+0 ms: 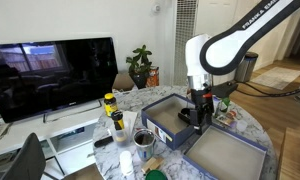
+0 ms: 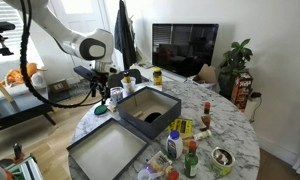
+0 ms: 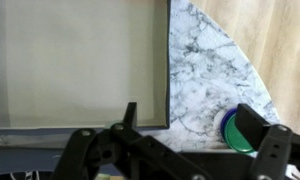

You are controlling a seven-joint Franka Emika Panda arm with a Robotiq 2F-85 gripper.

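Observation:
My gripper [image 3: 190, 125] is open and empty, well above the marble table [image 3: 205, 60]. In the wrist view one finger hangs at the rim of a grey tray-like box [image 3: 80, 60] whose inside is bare. The other finger stands beside a round green lid with a blue rim [image 3: 234, 131], partly hidden by that finger. In both exterior views the gripper [image 1: 198, 118] [image 2: 108, 92] points down over the table, next to the deeper grey box [image 1: 172, 113] [image 2: 145, 108].
A second, shallower grey box [image 1: 225, 155] [image 2: 108, 150] lies on the table. Bottles with yellow caps [image 1: 112, 108], a metal cup [image 1: 144, 138] and small sauce bottles [image 2: 188, 152] stand on different sides of the deeper box. A TV [image 1: 50, 72] and a potted plant [image 1: 141, 65] stand beyond.

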